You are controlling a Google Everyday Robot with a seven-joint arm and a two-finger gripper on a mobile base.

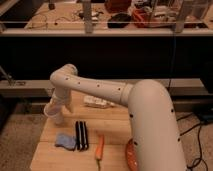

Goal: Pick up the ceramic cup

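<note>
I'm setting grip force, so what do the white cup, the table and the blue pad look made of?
The white cup, at the left edge of the table with the gripper right at it: smooth, opaque white, likely glazed ceramic, possibly plastic. The table: pale wood, plank seams showing, matte. The blue pad: dull, soft-looking, uneven outline, probably sponge or cloth.

Claw (62, 106), jaws apart, seemingly right beside ceramic cup (54, 114) near wooden table's (116, 129) left edge.
</note>
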